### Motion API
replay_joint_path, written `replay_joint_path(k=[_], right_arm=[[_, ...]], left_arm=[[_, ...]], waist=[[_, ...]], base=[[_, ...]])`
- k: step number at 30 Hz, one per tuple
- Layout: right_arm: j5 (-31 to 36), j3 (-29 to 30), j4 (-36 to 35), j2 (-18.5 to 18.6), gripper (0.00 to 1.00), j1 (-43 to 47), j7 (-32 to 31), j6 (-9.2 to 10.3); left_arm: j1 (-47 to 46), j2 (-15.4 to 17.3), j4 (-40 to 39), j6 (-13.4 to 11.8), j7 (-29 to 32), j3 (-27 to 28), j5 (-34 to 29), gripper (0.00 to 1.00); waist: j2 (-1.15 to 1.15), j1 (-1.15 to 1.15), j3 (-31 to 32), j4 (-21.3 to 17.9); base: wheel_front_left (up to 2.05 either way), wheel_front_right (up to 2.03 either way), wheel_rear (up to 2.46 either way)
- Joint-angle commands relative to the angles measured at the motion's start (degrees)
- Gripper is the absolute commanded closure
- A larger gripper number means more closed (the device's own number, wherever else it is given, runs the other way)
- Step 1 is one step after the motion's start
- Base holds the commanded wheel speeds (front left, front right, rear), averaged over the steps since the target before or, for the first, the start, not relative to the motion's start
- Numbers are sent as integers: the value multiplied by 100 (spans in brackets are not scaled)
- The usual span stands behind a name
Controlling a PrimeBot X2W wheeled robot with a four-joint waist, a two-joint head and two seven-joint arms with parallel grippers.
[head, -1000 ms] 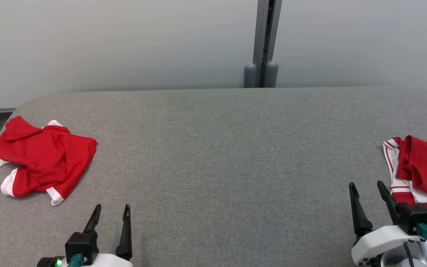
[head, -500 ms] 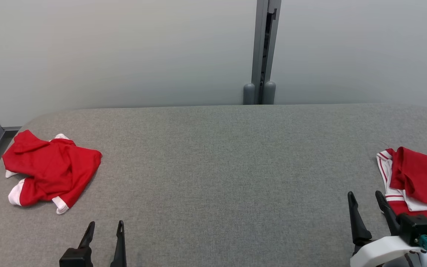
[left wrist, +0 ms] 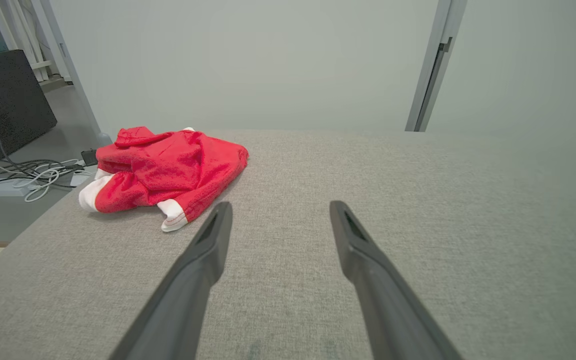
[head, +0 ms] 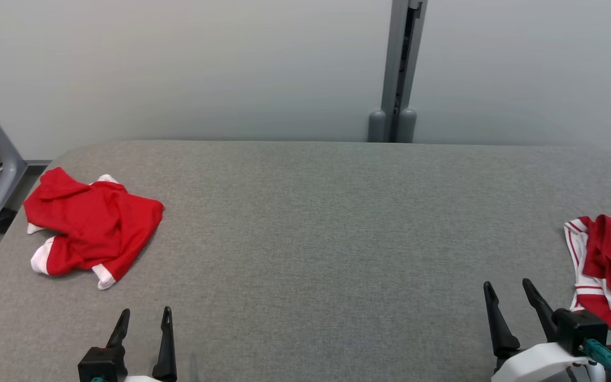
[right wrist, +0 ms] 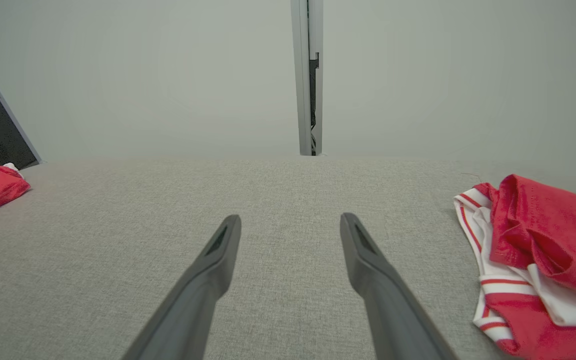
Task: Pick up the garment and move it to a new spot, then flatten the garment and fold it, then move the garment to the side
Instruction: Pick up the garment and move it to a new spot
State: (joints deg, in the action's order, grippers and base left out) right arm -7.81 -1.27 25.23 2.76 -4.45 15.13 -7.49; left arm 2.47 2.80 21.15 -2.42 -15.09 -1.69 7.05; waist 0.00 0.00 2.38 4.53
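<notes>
- Closest in, over the table's (head: 316,223) near edge toward its left corner: the left gripper (head: 145,313). Its fingers are spread apart with nothing between them.
- Same deal at the table's near right corner: the right gripper (head: 507,284) is spread wide and empty, fingers pointing at the far edge.
- Just beside it, on the table's right edge, lies the striped garment (head: 610,260), red over white with red stripes. It runs out of the head view, so I can't tell if it hangs over that edge.
- Between the two grippers and back to the far edge there's a wide stretch of plain grey table top.
- A bit further back on the table's left side is the red garment (head: 93,228). It's crumpled, its white cuffs face the near edge, and it's close to the left edge but fully on the table. It's well apart from the left gripper.
- Off the table's left edge: a grey stand (head: 3,175) with a wheel, plus some cables (left wrist: 23,172) on the floor.
- The table's far corners are rounded. Right behind the far edge is a pale wall (head: 178,63) with a grey post (head: 398,69).
</notes>
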Motion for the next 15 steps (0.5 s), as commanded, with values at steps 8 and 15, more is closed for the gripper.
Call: replay_joint_path(k=[8, 15], right_arm=[[-86, -156, 63, 34, 0, 2, 0, 1], [-216, -365, 69, 34, 0, -116, 0, 0]], left_arm=[[-102, 36, 40, 43, -7, 166, -99, 0], [-7, 54, 49, 72, -8, 395, -149, 0]], waist=[[0, 0, -122, 992], [0, 0, -192, 1824]], base=[[0, 0, 0], [0, 0, 0]])
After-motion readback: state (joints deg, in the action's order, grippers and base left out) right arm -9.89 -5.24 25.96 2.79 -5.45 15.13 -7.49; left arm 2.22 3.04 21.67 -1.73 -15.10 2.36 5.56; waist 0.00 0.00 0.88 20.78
